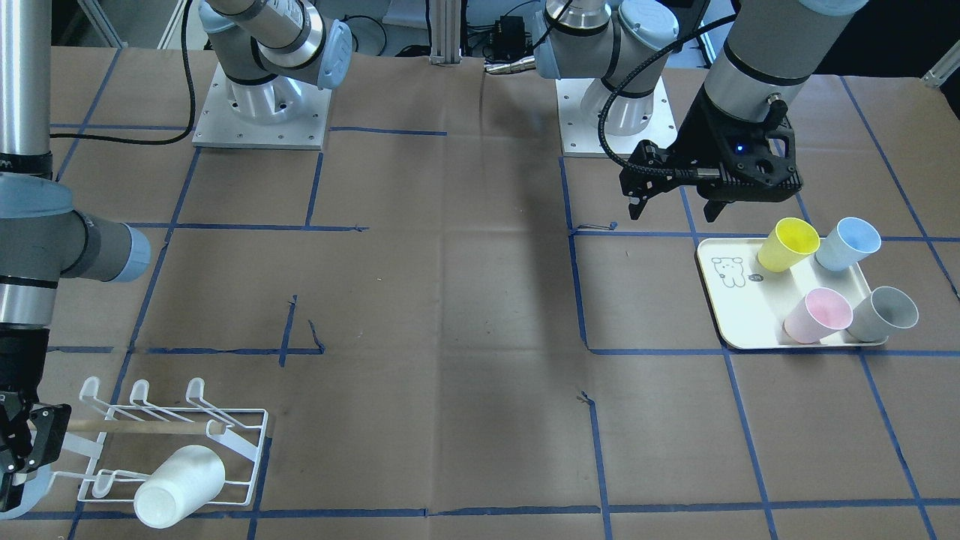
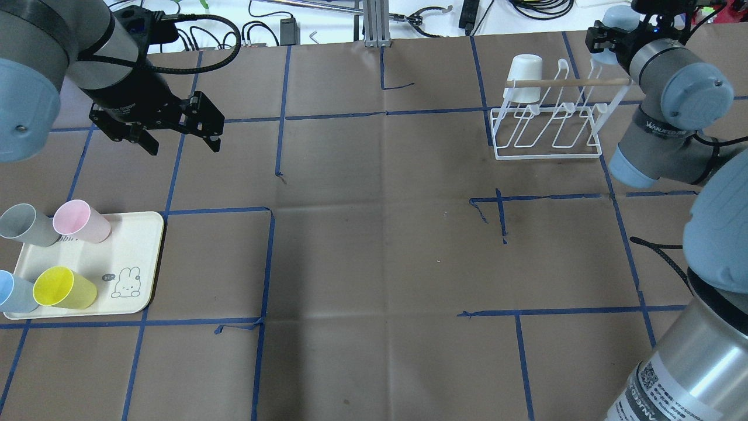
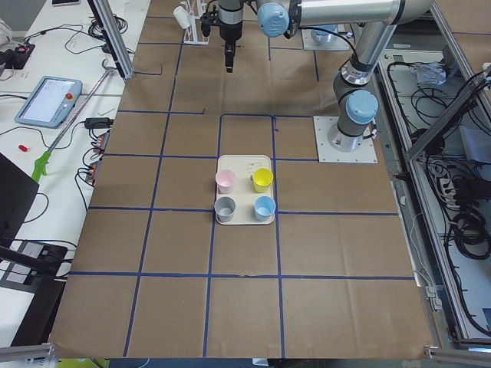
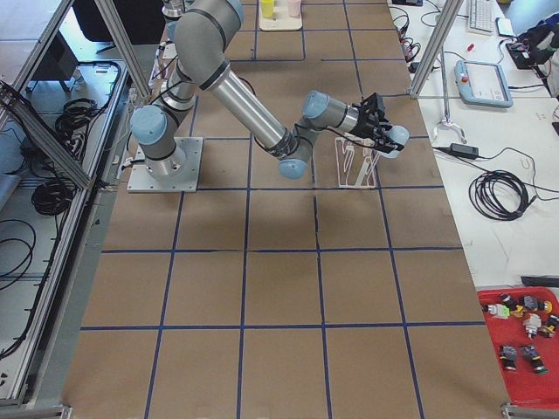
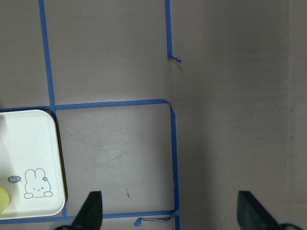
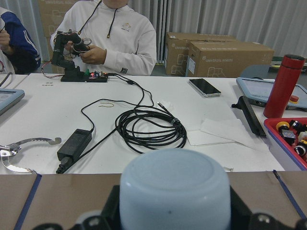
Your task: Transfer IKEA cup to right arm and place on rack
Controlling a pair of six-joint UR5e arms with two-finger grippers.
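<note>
1 cup in hand: blue cup point(image 6: 175, 191), clamped in R gripper point(image 2: 605, 41), upper right of overhead frame, just beside rack point(image 2: 549, 153).
L gripper point(image 2: 182, 146): wide open, empty, upper left.
Tip: tilt mouth-down over free prong, clear of white cup point(image 2: 524, 70), release once seated.

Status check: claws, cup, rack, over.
Left claw open, empty, near tray. Right claw shut on pale blue cup beside rack, not hung. White cup already on rack; other prongs bare.
</note>
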